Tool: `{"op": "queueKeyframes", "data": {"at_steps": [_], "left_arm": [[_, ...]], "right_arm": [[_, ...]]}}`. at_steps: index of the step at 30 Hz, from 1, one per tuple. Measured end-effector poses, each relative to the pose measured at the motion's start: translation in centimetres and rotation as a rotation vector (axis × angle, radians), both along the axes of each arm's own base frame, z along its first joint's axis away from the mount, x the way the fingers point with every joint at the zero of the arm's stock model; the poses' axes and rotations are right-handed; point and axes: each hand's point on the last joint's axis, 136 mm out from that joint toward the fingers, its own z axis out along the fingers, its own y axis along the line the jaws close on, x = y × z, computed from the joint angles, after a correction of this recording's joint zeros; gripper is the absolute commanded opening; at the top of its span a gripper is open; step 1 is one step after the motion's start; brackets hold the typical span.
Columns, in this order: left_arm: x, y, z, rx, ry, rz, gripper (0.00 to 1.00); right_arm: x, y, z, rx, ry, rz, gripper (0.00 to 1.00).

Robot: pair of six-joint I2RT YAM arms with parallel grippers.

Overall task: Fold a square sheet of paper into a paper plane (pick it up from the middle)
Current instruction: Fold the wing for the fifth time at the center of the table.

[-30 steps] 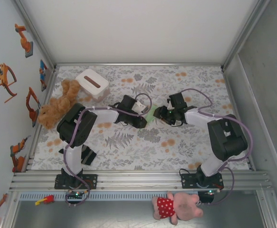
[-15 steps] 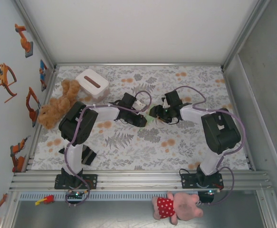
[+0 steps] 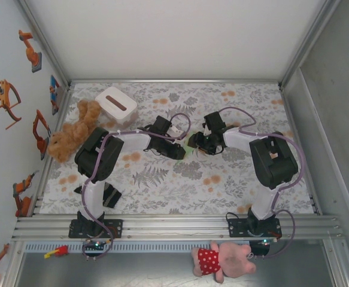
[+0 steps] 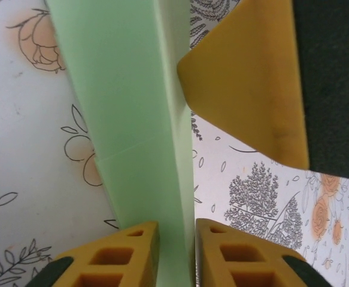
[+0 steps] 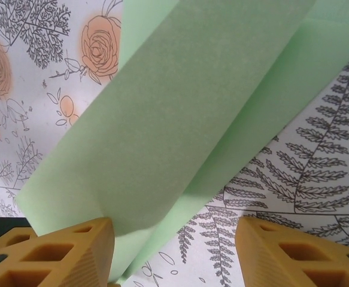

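Left wrist view: the left pincer is slightly open around the pale green paper. The paper is a folded strip that runs from between the pincer's two yellow fingers out over the floral desk. A yellow finger of the opposite arm stands at the strip's right edge; whether it touches cannot be told.

Right wrist view: the right pincer stands open, its fingers well apart. The paper's folded layers lie against the left-hand finger and clear of the other.

Top external view: both arms rise from the near rail and bend at raised elbows. Their forearms reach inward, so the two pincers face each other at mid-desk with the paper between them. The wrists hide most of the paper.

Near the left wall lie a brown plush bear and, beyond it, a white box with a dark slot. A dark cloth lies beside the left arm's base. A pink plush pig lies in front of the rail.
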Motion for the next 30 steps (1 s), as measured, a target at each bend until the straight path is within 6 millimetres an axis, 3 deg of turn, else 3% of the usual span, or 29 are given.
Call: {"op": "queueKeyframes", "data": {"at_steps": [4, 14, 30], "left_arm": [[-0.1, 0.3, 0.5, 0.005, 0.012, 0.029, 0.32], [-0.3, 0.9, 1.4, 0.009, 0.019, 0.083, 0.30], [0.0, 1.5, -0.1, 0.056, 0.007, 0.096, 0.12]], "right_arm": [[0.0, 0.0, -0.1, -0.017, 0.009, -0.002, 0.55], [0.0, -0.1, -0.2, -0.022, 0.016, -0.003, 0.54], [-0.5, -0.5, 0.3, -0.022, -0.004, -0.004, 0.53]]}}
